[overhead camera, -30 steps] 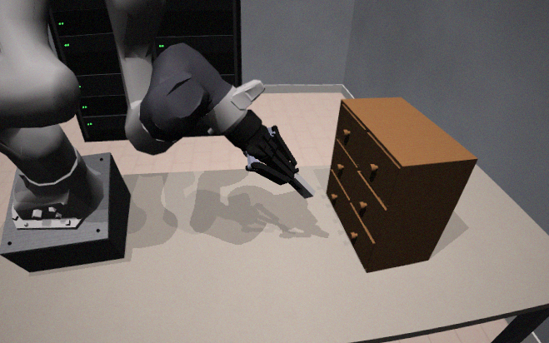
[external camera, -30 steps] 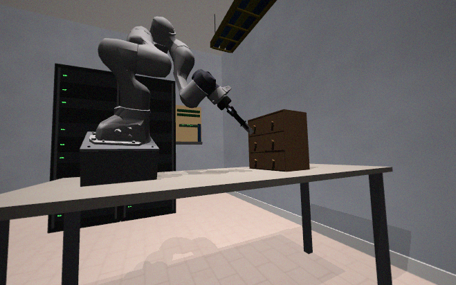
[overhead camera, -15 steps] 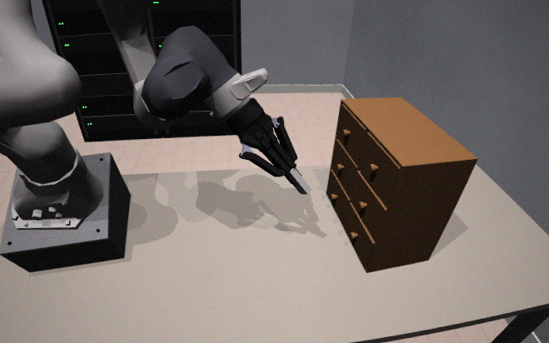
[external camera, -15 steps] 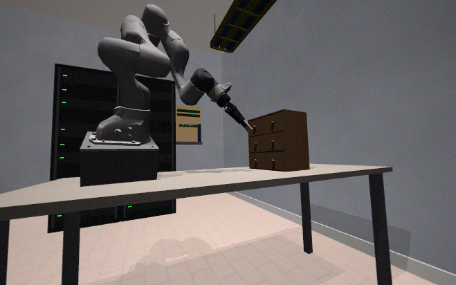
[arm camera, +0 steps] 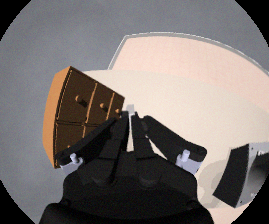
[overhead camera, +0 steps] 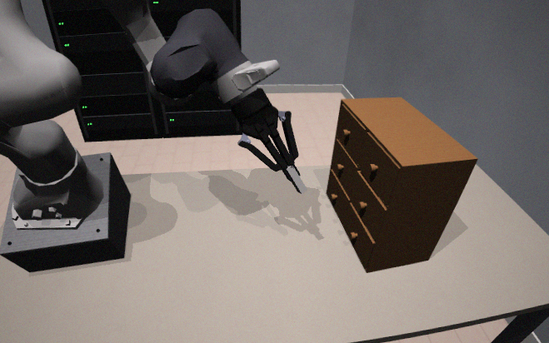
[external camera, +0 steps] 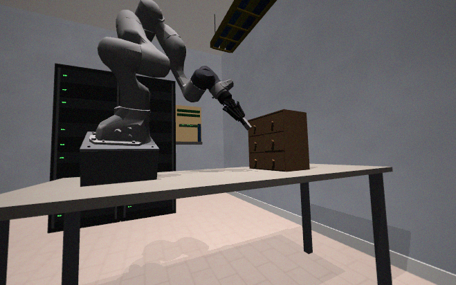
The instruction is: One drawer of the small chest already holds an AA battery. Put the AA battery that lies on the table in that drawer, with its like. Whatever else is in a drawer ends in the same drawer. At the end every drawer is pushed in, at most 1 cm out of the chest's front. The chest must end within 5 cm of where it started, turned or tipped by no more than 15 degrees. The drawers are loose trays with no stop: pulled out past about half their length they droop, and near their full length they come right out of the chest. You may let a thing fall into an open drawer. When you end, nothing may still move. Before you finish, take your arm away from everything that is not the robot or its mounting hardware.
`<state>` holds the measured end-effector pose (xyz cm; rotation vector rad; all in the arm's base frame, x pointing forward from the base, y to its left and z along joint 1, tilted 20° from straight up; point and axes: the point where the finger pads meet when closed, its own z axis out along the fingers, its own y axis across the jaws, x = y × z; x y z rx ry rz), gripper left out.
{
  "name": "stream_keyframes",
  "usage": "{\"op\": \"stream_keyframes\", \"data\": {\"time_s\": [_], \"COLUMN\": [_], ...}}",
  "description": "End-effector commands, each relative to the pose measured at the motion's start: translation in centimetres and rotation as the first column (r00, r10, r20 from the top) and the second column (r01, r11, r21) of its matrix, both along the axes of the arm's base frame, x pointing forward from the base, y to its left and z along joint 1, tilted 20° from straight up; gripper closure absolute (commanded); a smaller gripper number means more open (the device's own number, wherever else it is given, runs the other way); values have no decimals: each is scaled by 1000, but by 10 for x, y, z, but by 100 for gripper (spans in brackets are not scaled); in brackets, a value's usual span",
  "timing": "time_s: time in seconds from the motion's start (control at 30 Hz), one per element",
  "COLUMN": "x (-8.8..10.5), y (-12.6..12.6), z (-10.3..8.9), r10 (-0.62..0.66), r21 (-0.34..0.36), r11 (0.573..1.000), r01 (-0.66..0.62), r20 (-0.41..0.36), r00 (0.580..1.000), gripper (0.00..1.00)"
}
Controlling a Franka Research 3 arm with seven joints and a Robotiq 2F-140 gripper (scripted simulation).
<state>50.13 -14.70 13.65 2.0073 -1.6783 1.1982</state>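
Note:
The small brown chest (overhead camera: 421, 134) (external camera: 297, 141) (arm camera: 50, 112) stands upright on the table, with six knobbed drawers in two columns of three. All drawer fronts look flush or nearly so; small gaps cannot be judged. The insides of the drawers are hidden. My gripper (overhead camera: 301, 190) (external camera: 248, 126) (arm camera: 130, 110) is shut, with its fingertips together and nothing seen between them. It points obliquely down, above the table and in front of the chest's knobbed face. No AA battery can be made out in any view.
The table (overhead camera: 225, 290) (external camera: 194, 182) carries the arm's dark base block (overhead camera: 76, 256) (external camera: 117, 166) at the end opposite the chest. A grey wall rises behind the chest. A black server rack (overhead camera: 110, 93) (external camera: 80, 141) stands beyond the table.

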Motion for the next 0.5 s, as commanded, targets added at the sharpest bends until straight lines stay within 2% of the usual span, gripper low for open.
{"op": "stream_keyframes", "data": {"time_s": [0.0, 0.07, 0.2, 0.47], "x": [-14, -14, -17, -24], "y": [-9, -9, -8, -5], "z": [0, 0, 3, 9], "r10": [-177, -177, -264, -434], "r21": [57, 57, 102, 197], "r11": [983, 983, 961, 891], "r01": [175, 175, 256, 408], "r20": [40, 40, 68, 111], "r00": [983, 983, 962, 894], "gripper": [100, 100, 100, 100]}}
